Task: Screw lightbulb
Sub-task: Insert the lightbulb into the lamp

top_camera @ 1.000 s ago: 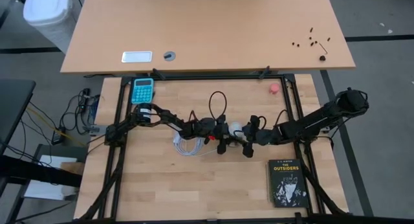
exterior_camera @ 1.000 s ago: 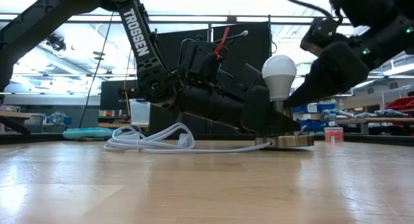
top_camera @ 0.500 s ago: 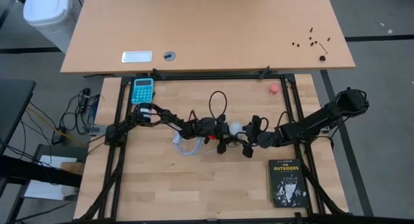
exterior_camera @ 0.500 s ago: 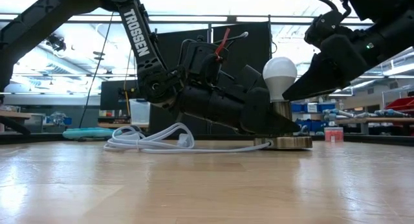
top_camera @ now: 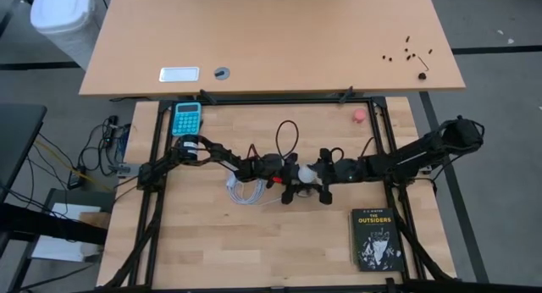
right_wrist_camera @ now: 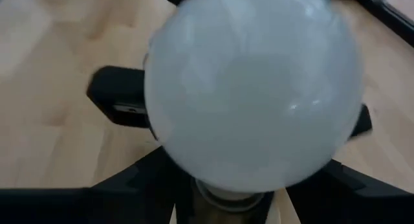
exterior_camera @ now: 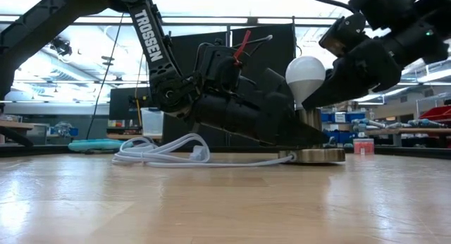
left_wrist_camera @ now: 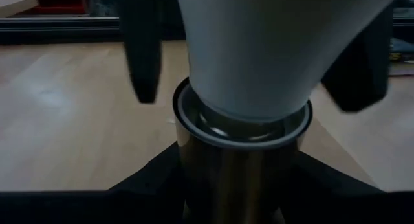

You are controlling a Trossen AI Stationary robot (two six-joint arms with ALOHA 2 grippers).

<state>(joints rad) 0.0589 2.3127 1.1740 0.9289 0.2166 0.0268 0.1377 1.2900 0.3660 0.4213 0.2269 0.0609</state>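
Where both arms meet, one lightbulb (exterior_camera: 305, 74), one socket (exterior_camera: 311, 154).

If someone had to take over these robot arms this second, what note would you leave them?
Left gripper: low at the table's middle, shut on the metal socket, steadying it.
Right gripper: at the lightbulb, fingers either side of the glass; grip not certain.
Lightbulb stands upright in the socket, with the white cord coiled alongside.
Done: bulb set in the socket's mouth, not yet seated.
Left: finish turning until tight, then let go with both. How far it is screwed in, I can't tell.
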